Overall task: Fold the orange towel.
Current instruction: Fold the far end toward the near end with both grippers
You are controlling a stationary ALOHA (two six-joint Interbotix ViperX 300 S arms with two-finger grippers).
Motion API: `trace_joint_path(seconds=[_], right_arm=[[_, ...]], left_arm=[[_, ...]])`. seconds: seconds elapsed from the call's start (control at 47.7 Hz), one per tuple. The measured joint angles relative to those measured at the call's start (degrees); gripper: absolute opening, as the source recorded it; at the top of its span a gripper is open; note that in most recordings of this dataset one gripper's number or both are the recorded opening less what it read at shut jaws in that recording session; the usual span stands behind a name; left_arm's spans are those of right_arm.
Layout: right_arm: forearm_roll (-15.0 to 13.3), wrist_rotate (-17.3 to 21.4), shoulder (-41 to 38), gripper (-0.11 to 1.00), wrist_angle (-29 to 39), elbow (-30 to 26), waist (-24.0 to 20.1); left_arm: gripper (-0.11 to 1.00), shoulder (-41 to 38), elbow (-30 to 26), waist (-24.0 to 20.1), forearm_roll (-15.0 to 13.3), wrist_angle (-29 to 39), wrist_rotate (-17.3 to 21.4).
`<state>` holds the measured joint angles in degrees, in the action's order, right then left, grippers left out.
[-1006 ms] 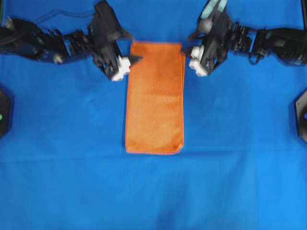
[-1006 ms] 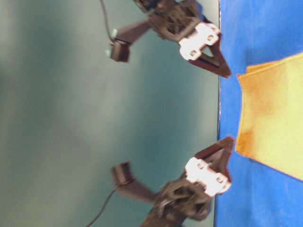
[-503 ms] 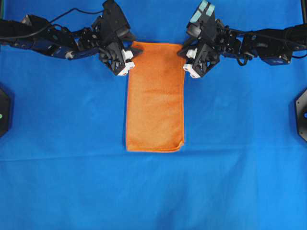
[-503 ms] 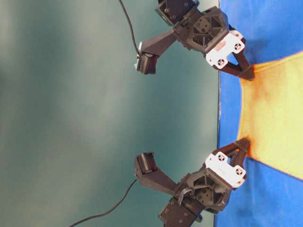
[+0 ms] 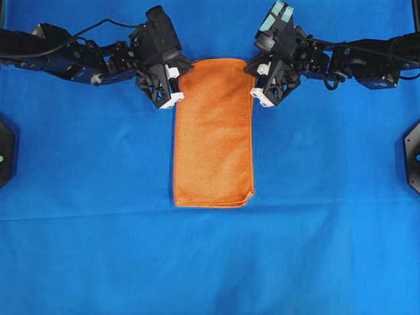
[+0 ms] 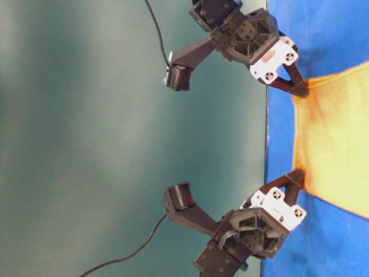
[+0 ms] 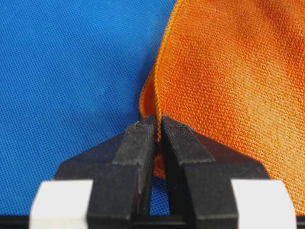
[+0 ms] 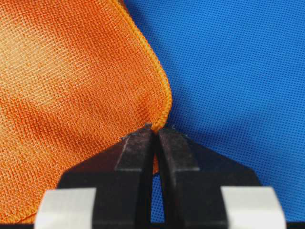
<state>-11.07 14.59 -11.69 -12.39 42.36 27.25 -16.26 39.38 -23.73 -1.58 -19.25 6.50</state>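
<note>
The orange towel [image 5: 214,134] lies folded into a long narrow strip on the blue table cloth, running from far to near. My left gripper [image 5: 181,77] is shut on its far left corner; in the left wrist view the towel hem [image 7: 157,112] is pinched between the black fingers. My right gripper [image 5: 252,73] is shut on the far right corner, with the hem [image 8: 162,114] caught between its fingertips. In the table-level view both grippers [image 6: 302,91] [image 6: 297,175] hold the towel's [image 6: 334,138] far edge just above the surface.
Blue cloth [image 5: 98,230] covers the whole table. Black mounts sit at the left edge [image 5: 5,154] and right edge [image 5: 413,154]. Both arms stretch in from the far corners, with cables trailing behind them.
Both grippers came in onto the towel's far corners and shut on them. The far edge has lifted slightly and shifted a little toward the near side.
</note>
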Motion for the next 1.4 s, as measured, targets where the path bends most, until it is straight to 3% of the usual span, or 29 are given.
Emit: trace_joint_path(seconds=[0.545, 0.901, 1.089, 1.404], right_arm=[[-0.09, -0.09, 1.93, 0.02, 0.00, -1.93, 4.13], [-0.09, 0.18, 3.16, 0.02, 0.35, -2.11, 4.31], [0.00, 0.44, 7.73, 0.02, 1.58, -0.44, 2.20], [1.14, 0.62, 13.97, 0.02, 2.64, 4.48, -6.33]], left_arm=[[0.02, 2.90, -2.46, -5.19, 0.09, 3.60, 6.15], [0.02, 4.31, -3.60, -5.27, 0.09, 6.68, 6.68], [0.02, 9.58, -0.97, -3.08, 0.09, 7.56, 6.68], [0.02, 16.44, 5.19, 6.24, 0.09, 7.56, 6.77]])
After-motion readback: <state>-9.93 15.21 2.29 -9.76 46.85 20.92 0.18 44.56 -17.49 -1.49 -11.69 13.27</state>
